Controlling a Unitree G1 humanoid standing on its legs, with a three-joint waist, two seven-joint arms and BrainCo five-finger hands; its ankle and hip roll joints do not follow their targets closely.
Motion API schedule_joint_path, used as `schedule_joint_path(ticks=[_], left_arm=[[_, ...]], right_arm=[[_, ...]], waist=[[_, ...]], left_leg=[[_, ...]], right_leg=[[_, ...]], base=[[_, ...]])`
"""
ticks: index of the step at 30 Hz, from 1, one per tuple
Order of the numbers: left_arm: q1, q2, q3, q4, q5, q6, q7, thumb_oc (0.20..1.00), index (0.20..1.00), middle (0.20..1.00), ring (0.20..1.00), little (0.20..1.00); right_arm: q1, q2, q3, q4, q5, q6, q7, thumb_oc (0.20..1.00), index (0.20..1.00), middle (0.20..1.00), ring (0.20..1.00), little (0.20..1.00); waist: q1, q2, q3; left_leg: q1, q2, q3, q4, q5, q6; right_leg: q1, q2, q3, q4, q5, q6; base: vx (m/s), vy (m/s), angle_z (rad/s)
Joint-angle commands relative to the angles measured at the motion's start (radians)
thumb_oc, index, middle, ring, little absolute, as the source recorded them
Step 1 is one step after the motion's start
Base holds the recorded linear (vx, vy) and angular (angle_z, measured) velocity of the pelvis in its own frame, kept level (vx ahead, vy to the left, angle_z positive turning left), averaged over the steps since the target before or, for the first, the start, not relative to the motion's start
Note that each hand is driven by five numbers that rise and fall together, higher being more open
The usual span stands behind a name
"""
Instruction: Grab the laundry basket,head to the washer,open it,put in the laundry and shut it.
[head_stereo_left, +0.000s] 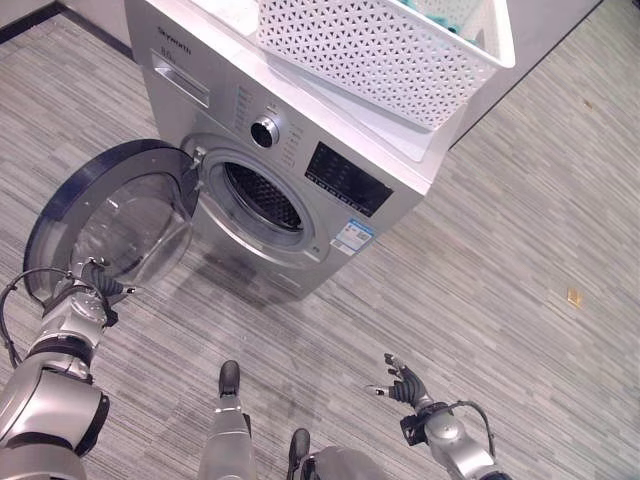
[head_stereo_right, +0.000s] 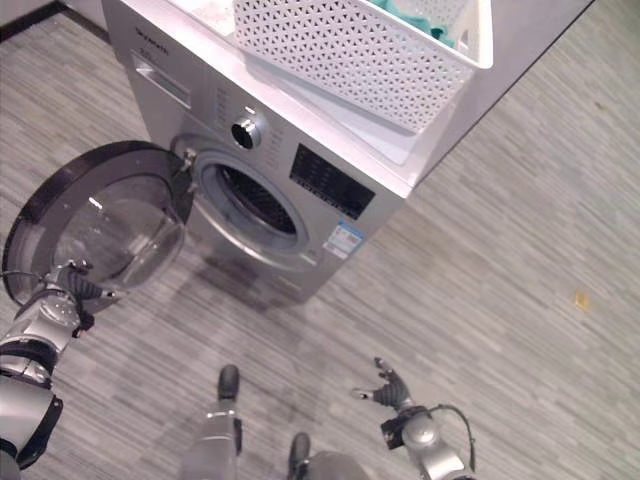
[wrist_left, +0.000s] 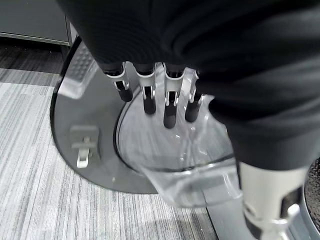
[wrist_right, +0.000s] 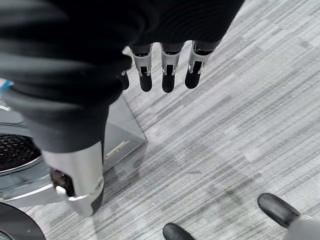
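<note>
The silver washer (head_stereo_left: 290, 180) stands ahead with its round door (head_stereo_left: 115, 215) swung wide open to my left, baring the dark drum (head_stereo_left: 262, 196). On top of the washer sits the white perforated laundry basket (head_stereo_left: 375, 45), with teal laundry (head_stereo_right: 425, 25) showing inside it. My left hand (head_stereo_left: 95, 285) is at the lower edge of the open door, fingers (wrist_left: 169, 102) relaxed in front of the clear door bowl (wrist_left: 170, 150). My right hand (head_stereo_left: 405, 385) hangs low over the floor at the lower right, open and holding nothing.
Grey striped flooring (head_stereo_left: 520, 260) spreads around the washer, with free room to my right. A small tan mark (head_stereo_left: 574, 297) lies on the floor at the right. A dark skirting runs along the wall (head_stereo_left: 30, 18) at the far left.
</note>
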Motion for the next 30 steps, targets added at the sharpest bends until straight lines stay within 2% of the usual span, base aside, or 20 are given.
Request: schedule_joint_path(ticks=[1,5,10,13,14,16,19,23,25,26,27,28,29,30], left_arm=[[-0.005,0.042,0.04,0.023,-0.004,-0.015,0.044,1.0,1.0,1.0,1.0,1.0],[0.019,0.035,0.067,0.014,-0.005,-0.009,0.075,1.0,1.0,1.0,1.0,1.0],[0.06,0.054,0.108,0.015,-0.015,-0.015,0.098,1.0,1.0,1.0,1.0,1.0],[0.061,0.074,0.13,0.018,-0.023,-0.013,0.12,1.0,1.0,1.0,1.0,1.0],[0.056,0.085,0.136,0.02,-0.024,-0.01,0.138,1.0,1.0,1.0,1.0,1.0],[0.067,0.094,0.147,0.015,-0.026,-0.012,0.142,1.0,1.0,1.0,1.0,1.0],[0.085,0.116,0.16,0.015,-0.015,-0.009,0.152,1.0,1.0,1.0,1.0,1.0],[0.123,0.134,0.218,0.0,-0.029,-0.009,0.198,1.0,1.0,1.0,1.0,1.0],[0.152,0.116,0.244,-0.024,-0.051,-0.016,0.218,1.0,1.0,1.0,1.0,1.0],[0.176,0.092,0.256,-0.041,-0.067,-0.03,0.216,1.0,1.0,1.0,1.0,1.0],[0.206,0.072,0.261,-0.063,-0.072,-0.038,0.215,1.0,1.0,1.0,1.0,1.0],[0.225,0.05,0.26,-0.08,-0.072,-0.047,0.215,1.0,1.0,1.0,1.0,1.0],[0.244,0.021,0.254,-0.097,-0.072,-0.057,0.217,1.0,1.0,1.0,1.0,1.0],[0.27,0.002,0.258,-0.109,-0.068,-0.063,0.213,1.0,1.0,1.0,1.0,1.0]], right_arm=[[0.041,-0.024,-0.07,-0.028,-0.022,-0.026,-0.015,1.0,1.0,1.0,1.0,1.0],[0.038,-0.021,-0.092,0.034,-0.028,-0.017,-0.031,1.0,1.0,1.0,1.0,1.0],[0.012,-0.014,-0.1,0.089,-0.025,-0.017,-0.038,1.0,1.0,1.0,1.0,1.0],[0.023,-0.012,-0.106,0.098,-0.018,-0.019,-0.039,1.0,1.0,1.0,1.0,1.0],[0.03,-0.01,-0.11,0.11,-0.012,-0.02,-0.04,1.0,1.0,1.0,1.0,1.0],[0.036,-0.009,-0.115,0.112,-0.01,-0.022,-0.041,1.0,1.0,1.0,1.0,1.0],[0.039,-0.013,-0.113,0.127,-0.019,-0.021,-0.037,1.0,1.0,1.0,1.0,1.0],[0.042,-0.016,-0.11,0.162,-0.025,-0.021,-0.039,1.0,1.0,1.0,1.0,1.0],[0.029,-0.012,-0.117,0.211,-0.014,-0.025,-0.048,1.0,1.0,1.0,1.0,1.0],[0.029,-0.009,-0.129,0.236,-0.01,-0.022,-0.052,1.0,1.0,1.0,1.0,1.0],[0.03,-0.011,-0.137,0.252,-0.013,-0.019,-0.053,1.0,1.0,1.0,1.0,1.0],[0.026,-0.011,-0.147,0.279,-0.009,-0.019,-0.053,1.0,1.0,1.0,1.0,1.0],[0.018,-0.012,-0.159,0.307,-0.003,-0.018,-0.057,1.0,1.0,1.0,1.0,1.0],[0.016,-0.014,-0.169,0.326,0.001,-0.017,-0.058,1.0,1.0,1.0,1.0,1.0]], waist=[[0.009,0.012,-0.009],[0.008,0.024,-0.012],[0.016,0.043,-0.012],[0.015,0.035,-0.016],[0.013,0.03,-0.023],[0.009,0.03,-0.032],[0.002,0.046,-0.038],[-0.004,0.09,-0.018],[0.001,0.114,-0.008],[0.001,0.128,-0.006],[-0.001,0.14,-0.003],[-0.003,0.161,-0.002],[-0.005,0.177,0.003],[-0.01,0.184,0.011]], left_leg=[[0.012,0.036,0.007,-0.004,-0.069,-0.018],[0.019,0.019,0.005,0.007,-0.088,-0.009],[0.036,0.028,0.024,0.024,-0.116,-0.003],[0.037,0.029,0.024,0.024,-0.121,-0.004],[0.037,0.028,0.019,0.025,-0.126,-0.003],[0.048,0.026,0.016,0.022,-0.135,0.0],[0.085,0.021,0.009,0.016,-0.153,0.019],[0.154,0.019,0.003,0.009,-0.174,0.053],[0.19,0.015,0.002,-0.001,-0.177,0.061],[0.208,0.012,-0.003,-0.008,-0.176,0.062],[0.221,0.005,-0.006,-0.01,-0.176,0.062],[0.227,0.012,-0.003,-0.019,-0.155,0.062],[0.242,0.012,-0.007,-0.023,-0.154,0.057],[0.26,0.006,-0.01,-0.023,-0.158,0.052]], right_leg=[[0.026,-0.065,-0.02,0.065,0.226,0.054],[0.016,-0.078,-0.014,0.09,0.279,0.064],[0.037,-0.091,-0.02,0.062,0.31,0.075],[0.049,-0.09,-0.017,0.034,0.338,0.079],[0.051,-0.091,-0.015,0.031,0.368,0.085],[0.049,-0.092,-0.003,0.049,0.391,0.089],[0.018,-0.085,0.032,0.183,0.406,0.092],[-0.043,-0.067,0.061,0.417,0.399,0.086],[-0.069,-0.06,0.061,0.47,0.385,0.085],[-0.087,-0.06,0.057,0.463,0.353,0.075],[-0.093,-0.058,0.051,0.437,0.318,0.062],[-0.117,-0.04,0.029,0.403,0.266,0.032],[-0.141,-0.021,0.019,0.372,0.197,0.016],[-0.142,-0.012,0.01,0.305,0.168,0.013]], base=[[0.07,0.04,-0.02],[0.06,0.055,0.01],[0.05,0.041,-0.01],[0.04,0.008,-0.11],[0.05,0.012,-0.16],[0.07,0.045,-0.07],[0.09,0.112,-0.02],[0.08,0.137,0.03],[0.07,0.102,-0.06],[0.11,0.091,-0.1],[0.09,0.068,-0.14],[0.1,0.05,-0.07],[0.11,0.021,-0.01],[0.18,-0.006,0.16]])
